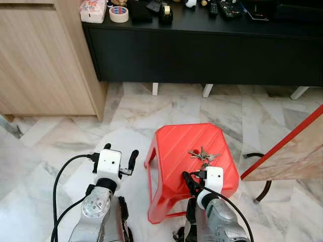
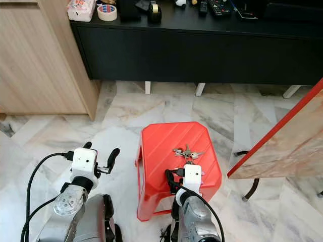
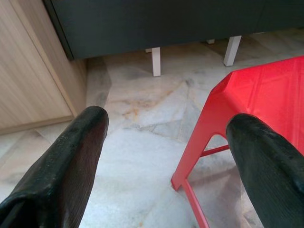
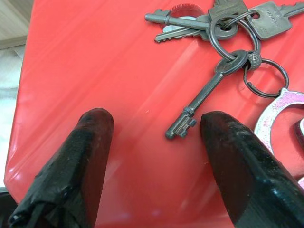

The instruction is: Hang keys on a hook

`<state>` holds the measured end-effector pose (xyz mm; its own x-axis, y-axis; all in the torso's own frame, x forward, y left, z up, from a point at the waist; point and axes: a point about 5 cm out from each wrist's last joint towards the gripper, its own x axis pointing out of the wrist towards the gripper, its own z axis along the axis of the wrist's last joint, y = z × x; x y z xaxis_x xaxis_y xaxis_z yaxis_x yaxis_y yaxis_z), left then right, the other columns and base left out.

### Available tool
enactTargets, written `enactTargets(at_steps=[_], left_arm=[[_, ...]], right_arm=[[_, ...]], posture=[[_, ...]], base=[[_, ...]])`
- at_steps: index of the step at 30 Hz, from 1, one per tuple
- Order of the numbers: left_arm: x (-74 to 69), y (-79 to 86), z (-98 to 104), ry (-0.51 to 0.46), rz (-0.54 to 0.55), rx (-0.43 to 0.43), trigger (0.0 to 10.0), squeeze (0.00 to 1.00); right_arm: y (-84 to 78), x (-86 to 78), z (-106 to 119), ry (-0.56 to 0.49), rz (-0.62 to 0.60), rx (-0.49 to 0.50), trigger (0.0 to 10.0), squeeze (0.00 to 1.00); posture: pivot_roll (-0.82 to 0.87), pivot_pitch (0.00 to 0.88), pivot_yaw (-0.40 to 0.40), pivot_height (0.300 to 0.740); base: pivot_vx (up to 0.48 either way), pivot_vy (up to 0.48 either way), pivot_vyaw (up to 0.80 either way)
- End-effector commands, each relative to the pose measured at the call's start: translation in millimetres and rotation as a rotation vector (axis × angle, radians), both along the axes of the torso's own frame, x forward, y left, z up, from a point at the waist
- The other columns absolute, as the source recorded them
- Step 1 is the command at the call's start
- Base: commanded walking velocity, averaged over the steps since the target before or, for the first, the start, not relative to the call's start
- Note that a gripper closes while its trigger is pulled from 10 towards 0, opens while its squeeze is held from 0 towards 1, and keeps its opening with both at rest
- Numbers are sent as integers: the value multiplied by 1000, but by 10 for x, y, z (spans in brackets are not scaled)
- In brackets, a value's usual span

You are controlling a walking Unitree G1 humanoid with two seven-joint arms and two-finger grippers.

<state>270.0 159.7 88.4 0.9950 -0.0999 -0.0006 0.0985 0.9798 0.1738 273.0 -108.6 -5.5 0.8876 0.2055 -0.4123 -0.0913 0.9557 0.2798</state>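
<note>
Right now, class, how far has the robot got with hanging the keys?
Done: it stands at the red stool, and the right gripper has reached over the seat. In hand: that gripper is open just short of the keys, which lie loose on the stool, not gripped. The left gripper hovers open beside the stool over the floor. Left: grasping, lifting, carrying and hanging them; I cannot see a hook.

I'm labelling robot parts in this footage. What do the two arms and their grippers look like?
Both arms are silver metal with rounded joints. Each wrist carries a white boxy block, and black cables loop out from the forearms. The left gripper and the right gripper each have two long black fingers with rounded tips and a slightly rough, matte surface. No markings can be made out.
</note>
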Motion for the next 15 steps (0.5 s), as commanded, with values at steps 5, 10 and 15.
enactTargets(at_steps=[5,10,15], left_arm=[[-53,-9,-28,5,-1,5,10000,0],[-60,-8,-34,7,0,6,10000,0],[-68,-12,-41,9,0,6,10000,0]], right_arm=[[-29,-47,-89,54,-31,-15,10000,0],[-44,-34,-95,56,-51,-21,10000,0],[-64,-18,-106,70,-65,-29,0,0]], posture=[[114,196,-106,593],[115,198,-106,593],[115,200,-108,593]], base=[[0,0,0],[0,0,0],[0,0,0]])
